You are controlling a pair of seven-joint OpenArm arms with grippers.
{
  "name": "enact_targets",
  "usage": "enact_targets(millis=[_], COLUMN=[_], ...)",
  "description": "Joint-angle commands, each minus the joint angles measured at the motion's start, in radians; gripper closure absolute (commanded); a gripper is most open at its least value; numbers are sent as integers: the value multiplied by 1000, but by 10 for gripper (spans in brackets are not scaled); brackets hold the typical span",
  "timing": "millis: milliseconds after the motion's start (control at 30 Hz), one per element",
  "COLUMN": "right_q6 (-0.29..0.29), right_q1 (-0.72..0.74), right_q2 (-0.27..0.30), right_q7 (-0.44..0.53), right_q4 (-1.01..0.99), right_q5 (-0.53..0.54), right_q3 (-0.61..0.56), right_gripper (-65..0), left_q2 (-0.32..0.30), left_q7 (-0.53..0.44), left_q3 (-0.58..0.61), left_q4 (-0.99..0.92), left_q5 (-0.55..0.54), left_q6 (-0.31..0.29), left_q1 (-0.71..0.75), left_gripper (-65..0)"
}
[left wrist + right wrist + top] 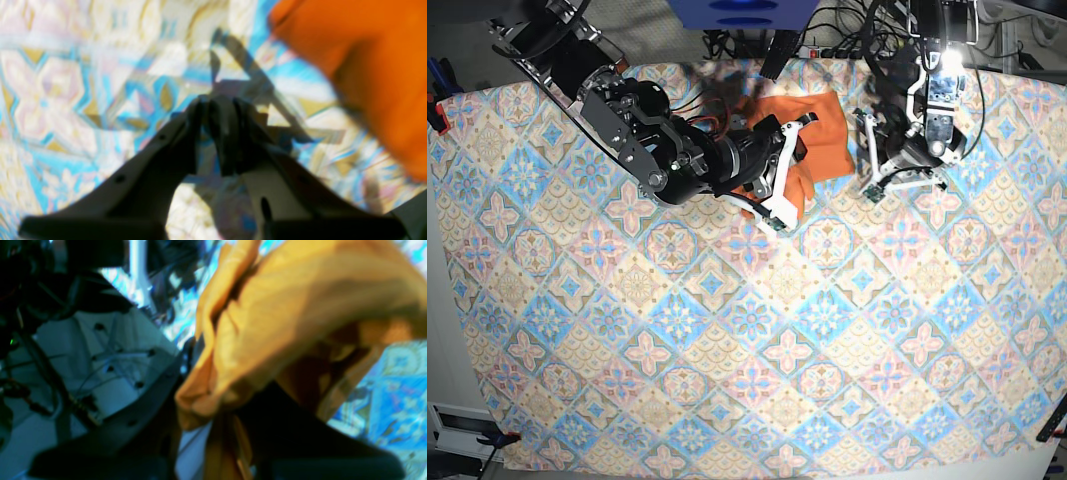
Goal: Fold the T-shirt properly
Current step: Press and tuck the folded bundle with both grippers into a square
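Note:
The orange T-shirt [823,138] lies bunched at the back middle of the patterned tablecloth [727,330]. My right gripper [791,176] is shut on a fold of the T-shirt [283,323], and in the right wrist view the fabric is bunched between its fingers [181,368] and drapes over them. My left gripper [868,186] hovers just right of the shirt, apart from it. In the left wrist view its tips [218,101] meet with nothing between them, above the cloth, and the T-shirt [367,66] fills the upper right corner.
A blue box [745,12] and black cables [847,30] sit along the table's back edge. The tablecloth reaches to the left and front edges, where a small clamp [497,438] holds it.

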Motion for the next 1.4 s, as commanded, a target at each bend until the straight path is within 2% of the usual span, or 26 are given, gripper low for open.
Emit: enact_targets(millis=[0, 100, 233, 433, 600, 733, 800, 933, 1033, 1200, 1367], right_q6=[4, 4, 4, 3, 3, 3, 4, 4, 4, 4, 4], right_q1=[19, 20, 16, 16, 42, 49, 51, 54, 72, 108, 115], right_q2=[-7, -7, -3, -3, -7, -7, -7, -7, -9, -63, -95], right_q7=[17, 17, 17, 17, 17, 17, 17, 17, 17, 17, 17], right_q4=[12, -4, -7, -6, -6, -6, -6, -6, -6, -20, -75], right_q5=[10, 10, 10, 7, 10, 10, 10, 7, 7, 8, 8], right_q3=[3, 0, -2, -2, -2, -2, -3, 0, -2, -2, -3], right_gripper=[-44, -44, -44, -44, -45, -45, -48, -50, -52, -142, -289], left_q2=[32, 75, 119, 122, 127, 107, 55, -22, -51, -92, -96], left_q7=[27, 68, 79, 80, 143, 145, 148, 145, 143, 142, 142], left_q3=[47, 85, 76, 75, 72, -45, -102, -120, -122, -122, -122], left_q4=[-11, -59, -174, -185, -185, -183, -183, -183, -183, -183, -183], left_q5=[-41, -41, -41, -44, -44, -44, -46, -87, -125, -148, -141], left_q6=[-22, -22, -22, -22, -22, -22, -22, -22, -22, -22, -22], left_q1=[0, -42, -109, -112, -117, -117, -118, -118, -118, -114, -114], left_gripper=[-86, -83, -82, -82, -82, -81, -81, -84, -86, -87, -87])
